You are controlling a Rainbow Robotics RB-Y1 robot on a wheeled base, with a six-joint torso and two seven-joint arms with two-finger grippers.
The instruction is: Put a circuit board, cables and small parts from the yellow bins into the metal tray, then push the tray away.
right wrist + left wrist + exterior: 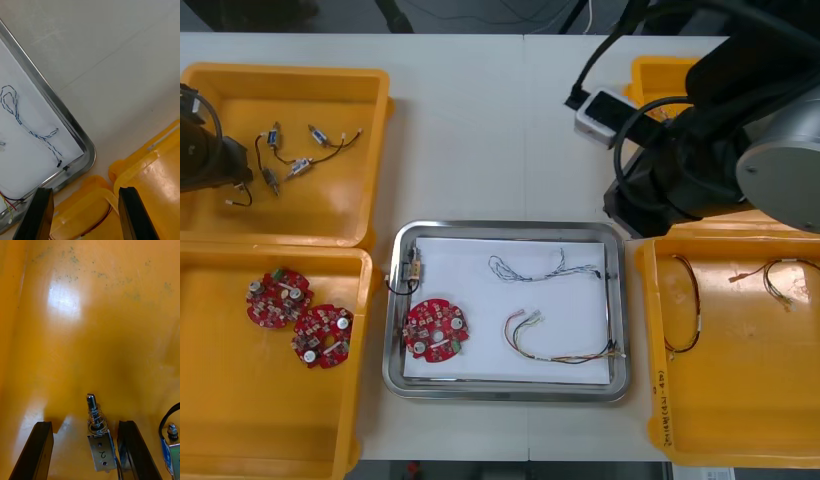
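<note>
Right arm's [720, 130] bulk looms closest in the front view, far right. The metal tray [505, 388] holds a circuit board [436, 330], blue-and-white cable [545, 265], red-and-yellow cable [565, 348] and small metal part [413, 268].

Right wrist view: the right tool [85, 191], wide open and empty, hangs above the tray's corner and two yellow bins [157, 180].

Left wrist view: the left tool [84, 423] stands open in another yellow bin [93, 315], a second small metal part [98, 435] lying between its fingers [37, 450].
</note>
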